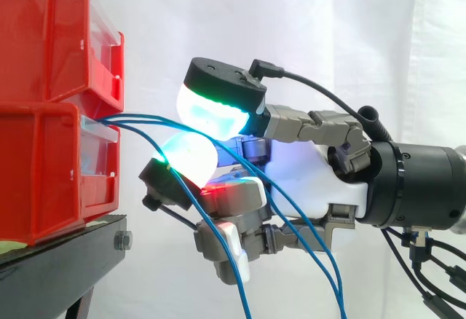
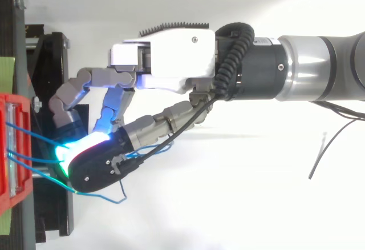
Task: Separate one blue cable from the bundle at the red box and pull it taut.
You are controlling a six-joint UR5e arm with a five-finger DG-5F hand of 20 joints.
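Observation:
Several thin blue cables (image 1: 138, 121) come out of the front of the lower red bin (image 1: 44, 180) and droop down to the right. My hand (image 1: 313, 177) reaches in from the right, just in front of the bins. Its fingers are curled, and two glowing pads (image 1: 215, 111) meet around one blue cable a short way from the bin. The other cables run past the lower pad (image 1: 191, 155) and hang below the hand. In the top view the hand (image 2: 171, 56) has its cyan-lit pad (image 2: 77, 147) close to the red bin (image 2: 8, 147), where the cables (image 2: 23, 133) run into it.
Two red bins are stacked on a black stand (image 1: 65, 250) at the left. A white curtain hangs behind. Open air lies below and to the right of the bins, where the loose cable ends dangle (image 1: 331, 275).

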